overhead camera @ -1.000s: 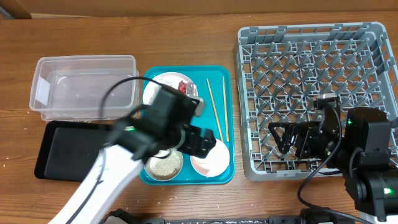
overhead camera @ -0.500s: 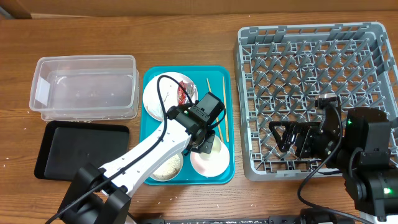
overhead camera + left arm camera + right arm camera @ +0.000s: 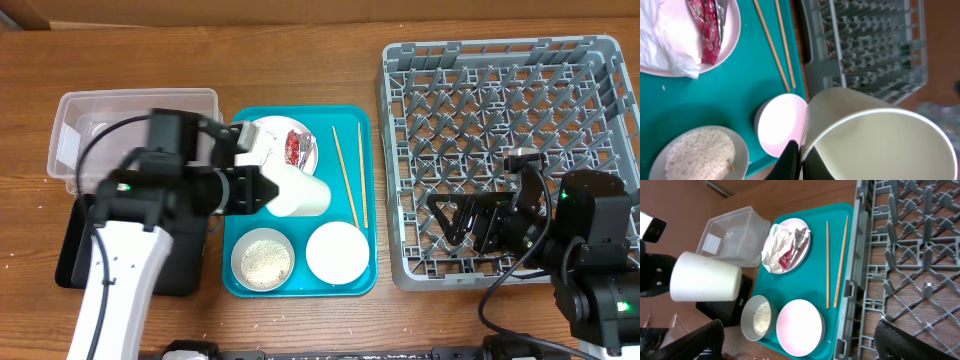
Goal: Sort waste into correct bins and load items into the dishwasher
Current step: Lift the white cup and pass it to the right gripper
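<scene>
– Cup: is it in the rack yet?
– No. The left hand is clamped on it and holds it sideways above the teal tray. The rack looks bare. The plate, two bowls, chopsticks, napkin and wrapper sit on the tray.
– And the right hand?
– Its fingers are apart, over the rack.

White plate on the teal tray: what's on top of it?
A crumpled white napkin and a shiny red wrapper lie on the plate. Whatever is under the napkin is covered. In the overhead view the cup hides part of the plate's lower edge.
</scene>
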